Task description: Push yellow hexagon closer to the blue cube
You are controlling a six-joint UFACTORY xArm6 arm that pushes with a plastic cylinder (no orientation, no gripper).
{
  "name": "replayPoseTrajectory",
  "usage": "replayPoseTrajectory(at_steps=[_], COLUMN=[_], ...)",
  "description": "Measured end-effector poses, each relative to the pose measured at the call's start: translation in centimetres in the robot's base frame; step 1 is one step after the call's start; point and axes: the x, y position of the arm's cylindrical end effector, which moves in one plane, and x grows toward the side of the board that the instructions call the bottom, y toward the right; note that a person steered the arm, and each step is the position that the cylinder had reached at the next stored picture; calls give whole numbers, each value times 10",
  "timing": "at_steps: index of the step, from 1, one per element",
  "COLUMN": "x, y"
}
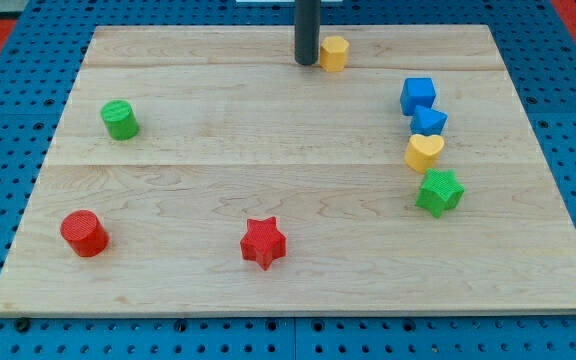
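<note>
The yellow hexagon (334, 53) sits near the view's top, right of centre. My tip (306, 63) is just to its left, very close or touching. The blue cube (418, 95) lies at the view's right, below and to the right of the hexagon, with a wide gap between them.
A second blue block (429, 122), a yellow heart (424, 152) and a green star (439, 192) form a column below the blue cube. A green cylinder (120, 120) and red cylinder (85, 233) lie at the left. A red star (263, 243) lies at bottom centre. The wooden board (268, 150) has edges all round.
</note>
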Motion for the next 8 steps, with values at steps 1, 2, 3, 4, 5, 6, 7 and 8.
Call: replayPoseTrajectory(at_steps=[1, 2, 3, 4, 5, 6, 7, 8], x=[-7, -34, -67, -38, -21, -21, 14, 24], y=[23, -18, 33, 53, 57, -2, -10, 36])
